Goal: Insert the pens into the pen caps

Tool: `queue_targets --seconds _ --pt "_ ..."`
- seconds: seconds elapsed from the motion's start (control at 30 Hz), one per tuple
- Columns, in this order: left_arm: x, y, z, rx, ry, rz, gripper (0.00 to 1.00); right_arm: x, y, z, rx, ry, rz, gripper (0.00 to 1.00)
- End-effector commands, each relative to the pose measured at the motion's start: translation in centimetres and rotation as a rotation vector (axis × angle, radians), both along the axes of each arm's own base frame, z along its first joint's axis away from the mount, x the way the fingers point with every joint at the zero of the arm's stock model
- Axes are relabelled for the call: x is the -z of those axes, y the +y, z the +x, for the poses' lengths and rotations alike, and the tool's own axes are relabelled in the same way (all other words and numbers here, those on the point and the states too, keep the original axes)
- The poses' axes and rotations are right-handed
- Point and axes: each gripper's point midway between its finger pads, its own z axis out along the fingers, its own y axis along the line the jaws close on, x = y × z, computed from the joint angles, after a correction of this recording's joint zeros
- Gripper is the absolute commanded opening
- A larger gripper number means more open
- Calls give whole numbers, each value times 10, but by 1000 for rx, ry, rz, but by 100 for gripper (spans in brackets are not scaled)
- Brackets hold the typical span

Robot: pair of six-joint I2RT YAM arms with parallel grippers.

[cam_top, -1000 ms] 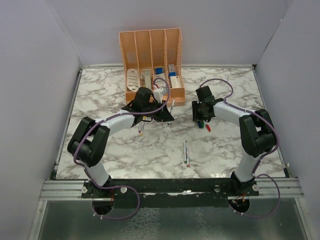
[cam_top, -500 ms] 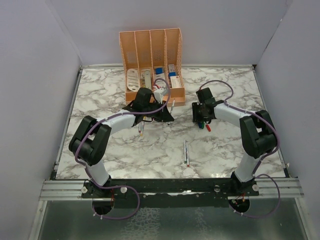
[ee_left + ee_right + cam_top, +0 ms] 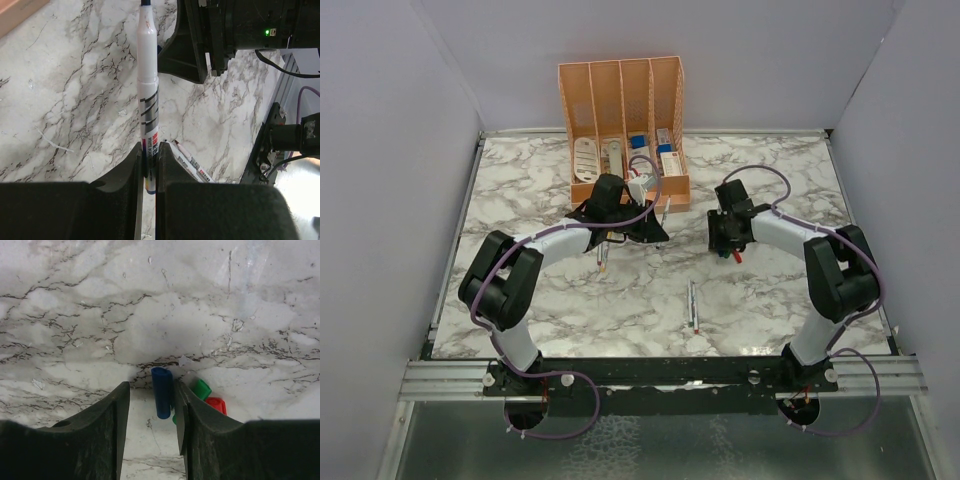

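Note:
In the left wrist view my left gripper (image 3: 149, 159) is shut on a white pen (image 3: 148, 90) that points away toward the right arm. Two more pens lie on the marble beside the fingers. In the top view the left gripper (image 3: 655, 232) is in front of the organiser. My right gripper (image 3: 150, 400) is open and low over the table, with a dark blue cap (image 3: 161, 391) lying between its fingers, close to the right one. A green cap (image 3: 202, 388) and a red cap (image 3: 216, 404) lie just right of it. The right gripper (image 3: 725, 240) also shows in the top view.
An orange organiser (image 3: 621, 100) with white and blue stationery stands at the back. Two loose pens lie mid-table near the front, two more lie under the left arm. Grey walls close in both sides.
My right gripper has shifted slightly right over the caps. The left arm has held still with its pen.

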Motion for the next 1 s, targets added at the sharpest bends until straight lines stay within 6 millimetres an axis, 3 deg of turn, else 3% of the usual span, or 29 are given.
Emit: queue_targets --seconds 0.0,0.2,0.5,0.97 --pt "-10 -6 1 33 -29 -24 0 19 -20 -40 30 148 -70 40" --pt "-9 -6 1 33 -32 -24 0 21 -23 -39 42 154 -97 37" --pt "-8 -5 0 28 -31 -22 0 31 -27 -41 43 193 -141 23" --pt "-9 -6 1 36 -30 -23 0 38 -25 -36 18 211 -169 21"
